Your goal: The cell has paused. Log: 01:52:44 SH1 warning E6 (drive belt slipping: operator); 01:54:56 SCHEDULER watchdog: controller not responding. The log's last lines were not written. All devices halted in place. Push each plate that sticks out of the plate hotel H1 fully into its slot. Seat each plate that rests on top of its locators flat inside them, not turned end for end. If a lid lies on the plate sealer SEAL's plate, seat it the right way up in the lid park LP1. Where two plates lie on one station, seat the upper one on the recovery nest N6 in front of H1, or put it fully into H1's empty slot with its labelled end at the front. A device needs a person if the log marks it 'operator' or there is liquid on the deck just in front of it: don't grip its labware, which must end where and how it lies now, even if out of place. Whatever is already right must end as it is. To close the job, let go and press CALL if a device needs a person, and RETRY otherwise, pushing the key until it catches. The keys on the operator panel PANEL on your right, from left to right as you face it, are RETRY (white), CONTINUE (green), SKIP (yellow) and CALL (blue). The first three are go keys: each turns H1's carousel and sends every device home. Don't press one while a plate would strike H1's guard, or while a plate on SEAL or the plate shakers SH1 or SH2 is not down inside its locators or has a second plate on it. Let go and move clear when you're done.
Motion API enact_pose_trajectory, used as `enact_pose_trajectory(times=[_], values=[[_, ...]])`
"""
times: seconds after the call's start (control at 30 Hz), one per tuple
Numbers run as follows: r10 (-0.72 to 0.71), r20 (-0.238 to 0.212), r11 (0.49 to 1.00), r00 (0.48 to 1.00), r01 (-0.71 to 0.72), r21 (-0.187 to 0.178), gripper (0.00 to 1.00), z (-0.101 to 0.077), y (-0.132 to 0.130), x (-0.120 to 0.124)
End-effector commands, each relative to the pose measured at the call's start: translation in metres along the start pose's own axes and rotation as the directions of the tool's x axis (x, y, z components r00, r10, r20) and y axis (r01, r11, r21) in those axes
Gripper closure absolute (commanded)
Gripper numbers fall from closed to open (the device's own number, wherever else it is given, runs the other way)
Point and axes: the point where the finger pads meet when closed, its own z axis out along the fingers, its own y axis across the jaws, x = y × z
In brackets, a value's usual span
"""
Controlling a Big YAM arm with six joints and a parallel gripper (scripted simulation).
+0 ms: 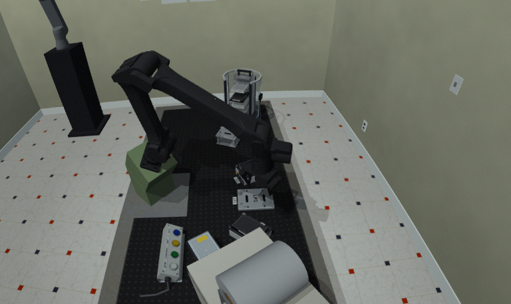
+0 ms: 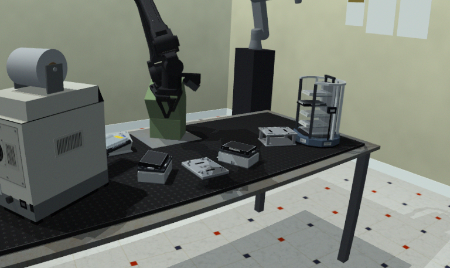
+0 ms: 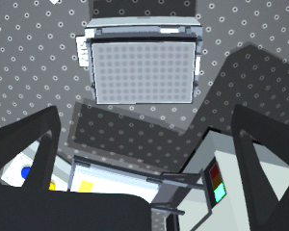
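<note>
My gripper [image 2: 167, 103] is open and empty, high above the deck; it also shows in the overhead view [image 1: 263, 178]. In the wrist view its fingers frame a grey well plate [image 3: 144, 64] [image 2: 154, 165] on the shaker next to the sealer. That plate looks square within the shaker's frame. The lid park LP1 [image 2: 204, 169] is bare. The second shaker [image 2: 238, 152] carries a dark plate. The sealer [image 2: 49, 129] has a plate with a yellow label [image 1: 203, 244] on its stage. The hotel H1 [image 2: 318, 111] holds several plates. The nest N6 [image 2: 276, 135] is bare.
The operator panel [image 1: 170, 251] lies at the deck's front left with the blue, yellow, green and white keys. My green base block [image 1: 150, 173] stands at the left. A grey arm on a black pedestal [image 1: 73, 86] stands off the table.
</note>
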Motion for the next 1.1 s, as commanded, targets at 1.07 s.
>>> enact_pose_trajectory(times=[1.07], values=[[-0.008,-0.008,1.000,1.000,0.008,-0.012,0.00,0.057,0.000,0.003]])
